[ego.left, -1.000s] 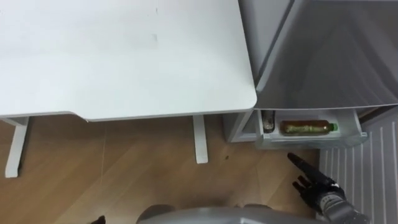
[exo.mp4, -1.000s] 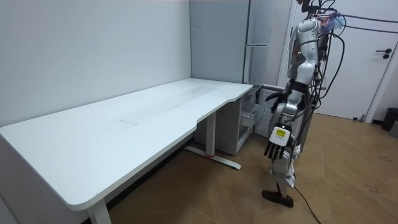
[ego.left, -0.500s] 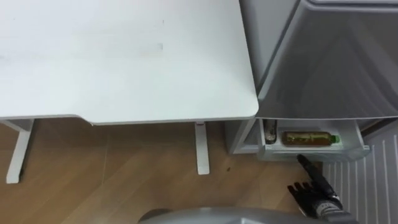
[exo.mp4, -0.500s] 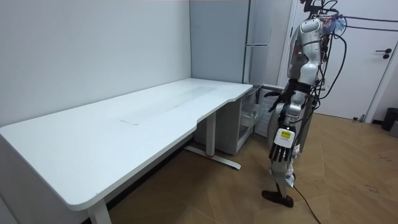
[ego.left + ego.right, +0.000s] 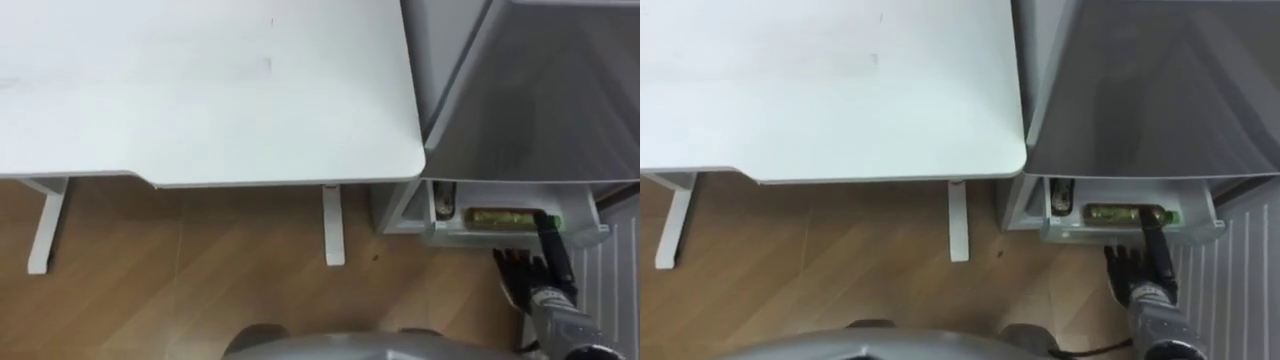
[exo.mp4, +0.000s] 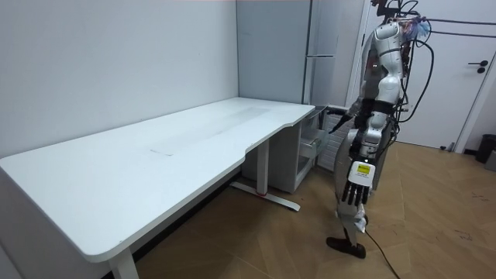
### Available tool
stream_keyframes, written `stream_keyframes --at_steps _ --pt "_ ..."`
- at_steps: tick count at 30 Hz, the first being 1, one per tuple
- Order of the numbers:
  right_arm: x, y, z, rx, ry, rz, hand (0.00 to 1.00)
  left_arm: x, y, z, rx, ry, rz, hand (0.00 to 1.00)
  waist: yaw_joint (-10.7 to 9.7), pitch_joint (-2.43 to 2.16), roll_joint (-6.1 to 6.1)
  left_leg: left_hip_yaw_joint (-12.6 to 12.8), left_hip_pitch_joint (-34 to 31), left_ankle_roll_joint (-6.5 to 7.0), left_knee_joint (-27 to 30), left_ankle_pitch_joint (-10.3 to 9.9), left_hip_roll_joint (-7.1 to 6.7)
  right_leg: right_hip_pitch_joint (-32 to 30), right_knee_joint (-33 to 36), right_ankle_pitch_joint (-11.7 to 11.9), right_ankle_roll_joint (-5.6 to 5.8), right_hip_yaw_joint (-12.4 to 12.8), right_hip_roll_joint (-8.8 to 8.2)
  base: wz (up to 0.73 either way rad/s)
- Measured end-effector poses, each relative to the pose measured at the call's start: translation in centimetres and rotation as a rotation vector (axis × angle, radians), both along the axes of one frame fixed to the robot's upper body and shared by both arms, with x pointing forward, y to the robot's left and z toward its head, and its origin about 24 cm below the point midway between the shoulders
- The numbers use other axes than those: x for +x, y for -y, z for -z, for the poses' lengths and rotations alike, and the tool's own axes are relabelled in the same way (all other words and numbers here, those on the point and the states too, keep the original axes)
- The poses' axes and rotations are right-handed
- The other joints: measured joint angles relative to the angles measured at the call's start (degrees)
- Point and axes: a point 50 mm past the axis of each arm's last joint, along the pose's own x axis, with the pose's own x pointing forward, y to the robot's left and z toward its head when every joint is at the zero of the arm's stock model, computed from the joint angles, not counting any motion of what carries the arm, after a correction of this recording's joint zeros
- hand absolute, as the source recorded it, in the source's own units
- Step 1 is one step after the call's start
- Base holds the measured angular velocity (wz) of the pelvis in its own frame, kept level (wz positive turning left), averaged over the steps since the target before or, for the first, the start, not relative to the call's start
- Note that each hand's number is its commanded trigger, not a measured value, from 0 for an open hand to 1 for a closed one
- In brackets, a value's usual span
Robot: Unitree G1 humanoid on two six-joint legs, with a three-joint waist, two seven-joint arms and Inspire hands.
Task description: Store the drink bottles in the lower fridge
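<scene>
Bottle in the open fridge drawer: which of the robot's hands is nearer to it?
Right. The right hand is at the drawer's front, fingers straight, one by the bottle's capped end. The left hand hangs open beside the robot's leg, away from the fridge.

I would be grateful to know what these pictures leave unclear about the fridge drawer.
Dark item beside the bottle: eye views, too small to identify.
Bottle's cap end: left eye view, partly covered by the right hand.
Whether that hand touches the bottle: not discernible in either eye view.
</scene>
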Motion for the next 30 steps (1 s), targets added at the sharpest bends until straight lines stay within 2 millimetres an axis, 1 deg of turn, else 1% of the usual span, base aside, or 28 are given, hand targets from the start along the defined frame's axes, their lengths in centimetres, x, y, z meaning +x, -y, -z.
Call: stream_keyframes --at_steps 1,2,3,4,6,7,9,10,12,13,15,17,18,19,21,24,27,30 --pt "0.6 0.0 -0.2 -0.001 0.015 0.0 0.0 0.3 0.0 0.0 0.0 0.002 0.004 0.0 -0.01 0.12 0.23 -0.17 -1.37 0.04 0.64 -0.02 -0.09 -1.36 0.95 -0.08 -0.06 -0.01 -0.16 0.05" --pt "1.6 0.0 -0.6 0.004 0.038 0.004 0.0 0.9 0.0 0.1 0.003 0.007 0.017 0.0 0.0 0.3 0.56 -0.3 -4.05 0.15 2.32 -0.11 -0.16 -4.16 2.93 -0.35 -0.22 0.04 -0.43 0.06" --pt "2.4 -0.1 -0.8 0.011 0.044 0.005 0.0 1.4 -0.1 0.0 0.008 0.013 0.031 0.0 0.15 0.37 0.72 -0.4 -6.73 0.15 4.0 -0.16 -0.18 -6.93 4.42 -0.77 -0.36 0.32 -0.57 0.06" --pt "2.6 -0.2 -0.9 0.013 0.046 0.002 0.0 1.5 -0.1 0.0 0.009 0.017 0.034 0.0 0.2 0.34 0.73 -0.49 -7.98 0.13 4.76 -0.19 -0.24 -8.28 5.4 -1.08 -0.42 0.37 -0.71 0.1" --pt "3.0 -0.1 -1.0 0.018 0.042 0.0 0.0 2.5 -0.1 0.1 0.008 0.028 0.039 0.0 0.24 0.39 0.44 -1.12 -13.18 0.08 7.82 -0.35 -0.9 -14.02 10.63 -2.66 -0.49 0.46 -1.77 0.16" --pt "3.1 0.0 -1.0 0.018 0.04 0.002 0.0 2.6 -0.1 0.1 0.008 0.033 0.037 0.0 0.28 0.4 0.35 -1.13 -14.34 0.07 8.57 -0.36 -0.98 -15.27 11.7 -2.87 -0.55 0.55 -1.98 0.07" --pt "3.6 0.7 -1.5 0.006 0.031 0.007 0.0 3.3 -0.1 0.0 0.007 0.05 0.026 0.0 0.66 0.44 0.04 -1.12 -19.7 -0.01 11.74 -0.41 -0.98 -20.92 15.42 -3.39 -0.96 0.91 -2.42 0.0" --pt "3.8 0.9 -1.7 0.001 0.029 0.008 0.0 3.5 -0.1 0.0 0.008 0.056 0.025 0.0 0.75 0.48 -0.04 -1.14 -20.92 -0.02 12.49 -0.4 -0.97 -22.16 16.25 -3.45 -1.05 1.05 -2.47 0.0" --pt "4.4 2.3 -2.6 -0.031 0.037 0.018 0.0 4.5 0.0 0.0 0.007 0.078 0.037 0.0 1.48 0.59 -0.31 -1.39 -25.98 -0.31 15.6 -0.59 -0.89 -27.16 19.26 -3.65 -1.36 1.31 -2.6 0.03" --pt "4.6 2.6 -2.9 -0.039 0.042 0.02 0.0 4.7 0.0 -0.1 0.005 0.086 0.035 0.0 1.53 0.63 -0.37 -1.57 -27.12 -0.36 16.28 -0.61 -0.9 -28.22 19.89 -3.67 -1.4 1.23 -2.64 0.09" --pt "5.7 3.3 -3.9 -0.06 0.064 0.02 0.0 5.2 -0.2 -0.2 0.013 0.105 0.06 0.0 1.82 0.71 -0.88 -2.13 -31.75 -0.51 18.69 -0.69 -0.86 -32.34 22.04 -3.79 -1.63 0.99 -2.74 0.1" --pt "6.7 3.7 -4.8 -0.071 0.079 0.019 0.0 5.8 -0.4 -0.4 0.027 0.123 0.068 0.0 1.97 0.7 -1.21 -2.81 -35.31 -0.64 20.4 -0.62 -0.88 -35.42 23.29 -3.82 -1.99 0.5 -2.86 0.14" --pt "7.2 3.8 -5.2 -0.077 0.084 0.015 0.0 6.0 -0.4 -0.4 0.033 0.13 0.065 0.0 2.38 0.69 -1.29 -3.15 -37.22 -0.65 21.48 -0.63 -0.9 -36.99 24.04 -3.78 -2.08 0.25 -2.93 0.13" --pt "7.4 3.9 -5.3 -0.081 0.086 0.012 0.0 6.1 -0.4 -0.4 0.033 0.131 0.068 0.0 2.59 0.69 -1.34 -3.21 -37.96 -0.6 21.91 -0.66 -0.94 -37.59 24.42 -3.79 -2.09 0.2 -3.01 0.1" --pt "8.5 4.2 -6.3 -0.106 0.101 -0.012 0.0 6.5 -0.3 -0.5 0.043 0.133 0.089 0.0 3.22 0.77 -1.52 -3.23 -40.61 -0.52 23.18 -0.7 -1.11 -40.1 25.62 -3.79 -2.05 0.23 -3.36 0.06" --pt "10.0 4.1 -7.5 -0.124 0.125 -0.041 0.0 6.8 -0.4 -0.5 0.057 0.134 0.108 0.0 3.59 0.85 -1.75 -3.31 -42.85 -0.46 24.19 -0.71 -1.26 -42.26 26.66 -3.67 -1.86 0.33 -3.52 0.03" --pt "11.7 4.3 -9.1 -0.136 0.156 -0.04 0.0 7.8 -0.2 -0.6 0.064 0.157 0.136 0.0 4.55 0.89 -1.83 -3.68 -44.99 -0.28 25.54 -0.87 -1.7 -44.25 28.42 -4.35 -1.97 0.17 -4.11 0.11" --pt "12.6 4.5 -10.1 -0.158 0.14 -0.056 0.0 8.2 -0.1 -0.7 0.066 0.18 0.135 0.0 4.78 0.91 -2.21 -3.83 -46.72 -0.24 26.27 -0.98 -1.78 -45.87 29.2 -4.63 -1.99 0.07 -4.3 0.05"
